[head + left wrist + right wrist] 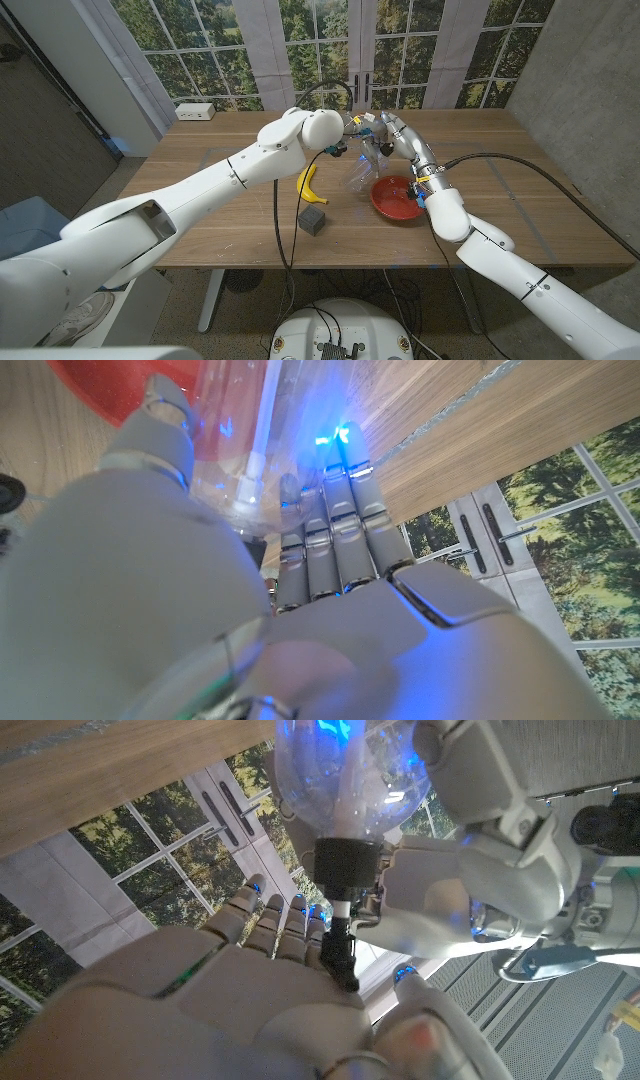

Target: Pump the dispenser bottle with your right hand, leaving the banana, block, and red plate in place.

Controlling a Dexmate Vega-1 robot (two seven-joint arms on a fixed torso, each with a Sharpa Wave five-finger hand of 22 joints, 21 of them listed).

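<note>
with left hand (345, 135) wrapped round the clear dispenser bottle (362, 172) just above the table, right hand (392, 130) half-curled, empty, over the pump head (341, 952) beneath its fingers; press straight down; avoid red plate (398, 197) below.

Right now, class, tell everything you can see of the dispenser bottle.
The bottle is clear plastic with a black collar and pump head and a white tube inside. It is tilted between the banana and the red plate. The left hand holds its body; the right hand is at the pump.
</note>
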